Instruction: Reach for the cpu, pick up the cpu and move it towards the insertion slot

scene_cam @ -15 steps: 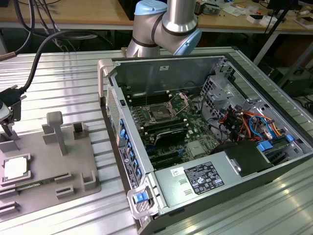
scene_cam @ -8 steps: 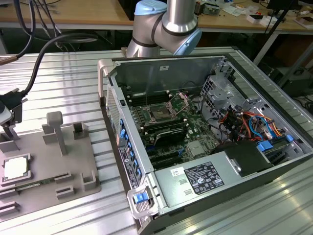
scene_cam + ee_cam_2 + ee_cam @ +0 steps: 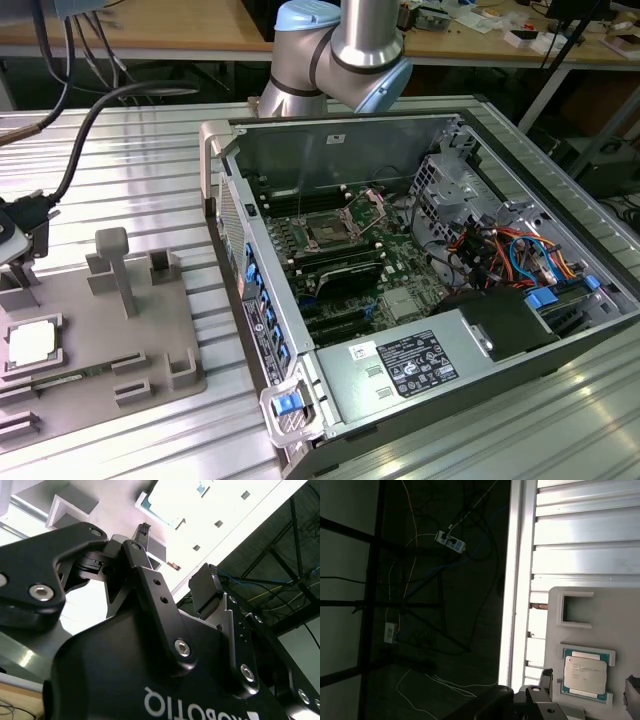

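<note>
**Item 1: tool** [image 3: 173, 556]. Released. In the second wrist view the jaws stand apart with nothing between them. In the exterior view I hang above the grey fixture tray [image 3: 150, 330], at the side on the exterior view's left, touching nothing.

**Item 2: cpu** [image 3: 585, 674]. A thin square chip with a pale metal top. It lies flat in a teal-edged recess [image 3: 611, 655] of the tray, ungrasped. It is near my tool but apart from it.

**Item 3: insertion slot** [image 3: 327, 232]. A dark socket with a silver frame, inside the open computer case [image 3: 330, 150]. The case stands just beside the tray, on the exterior view's right of it. The slot is well apart from the tray and holds no chip.

**Item 4: table** [image 3: 130, 160]. Ribbed aluminium, carrying both the tray and the case.

**Step in hand:** the reach, as I judge it. The cpu is not lifted, and none of its travel from the tray to the slot is done.

**What the move calls for (my judgement):**
- My jaws must be centred over the cpu, squared to two opposite edges and kept wide enough to pass them.
- The chip sits low in its recess, so little edge stands proud. I must come down straight and close lightly.
- A tilted or off-centre grip risks catching the recess rim or levering the chip askew in the tray.
</note>
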Robot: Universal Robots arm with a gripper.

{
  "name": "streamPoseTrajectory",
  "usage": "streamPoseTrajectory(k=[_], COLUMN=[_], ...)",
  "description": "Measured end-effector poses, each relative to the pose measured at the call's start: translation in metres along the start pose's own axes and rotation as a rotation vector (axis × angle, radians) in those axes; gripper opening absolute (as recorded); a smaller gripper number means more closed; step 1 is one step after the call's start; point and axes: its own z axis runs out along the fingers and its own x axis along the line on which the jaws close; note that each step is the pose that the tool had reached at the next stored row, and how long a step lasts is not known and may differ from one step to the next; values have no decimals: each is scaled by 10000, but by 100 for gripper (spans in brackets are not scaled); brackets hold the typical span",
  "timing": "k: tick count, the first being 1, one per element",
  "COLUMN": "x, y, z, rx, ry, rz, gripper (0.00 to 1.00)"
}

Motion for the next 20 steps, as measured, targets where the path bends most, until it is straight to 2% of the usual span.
streamPoseTrajectory(k=[7,18,20], x=[-2,-5,-6], y=[-4,-9,-11], z=[108,233,276], rx=[0,0,0], ry=[-1,0,0], rz=[0,0,0], gripper=[60,60,60])
